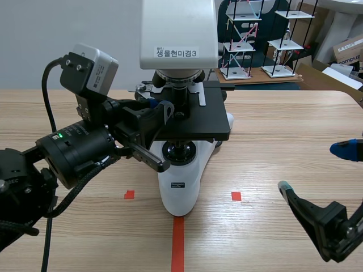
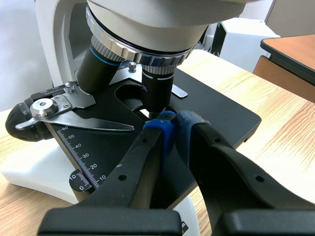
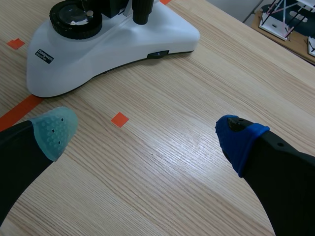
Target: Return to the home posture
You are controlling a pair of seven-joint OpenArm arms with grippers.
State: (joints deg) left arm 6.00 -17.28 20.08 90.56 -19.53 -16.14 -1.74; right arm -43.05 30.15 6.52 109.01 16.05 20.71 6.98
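Holds left jaws closed, pads (image 2: pixel 165 130) touching, over the stage (image 2: pixel 221 118) of the microscope (image 1: pixel 180 195), just under an objective (image 2: pixel 157 91); cannot make out anything pinched. Holds right jaws wide open above the desk (image 1: pixel 272 141), near right, arm (image 1: pixel 326 224) partly cut off.

the microscope (image 1: pixel 179 187) is cut off at its top, and the left hand (image 2: pixel 173 129) partly hides its stage opening (image 2: pixel 129 101).

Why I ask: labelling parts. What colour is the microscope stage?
The stage is black; left wrist view shows it best.
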